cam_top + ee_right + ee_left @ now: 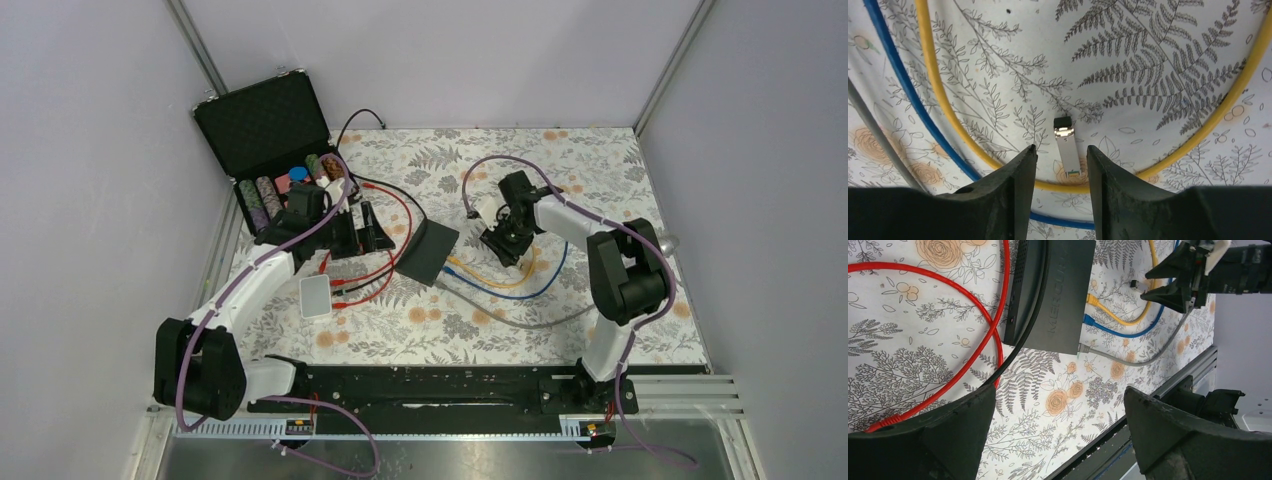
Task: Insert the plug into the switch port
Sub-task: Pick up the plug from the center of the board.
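The plug (1066,147) is a small silver module with a black end, lying flat on the floral table inside a loop of yellow cable (938,95). My right gripper (1062,150) hangs just above it, open, a finger on each side and a gap to both. In the top view the right gripper (505,245) is right of the black switch (430,252). The switch (1058,295) has yellow, blue and grey cables in its ports. My left gripper (1060,405) stands wide open with nothing in it, left of the switch.
Red cables (385,275) and a black cable (395,190) loop left of the switch. An open black case (270,140) with poker chips stands at the back left. A small white box (316,296) lies near the left arm. A blue cable (898,75) runs beside the yellow one.
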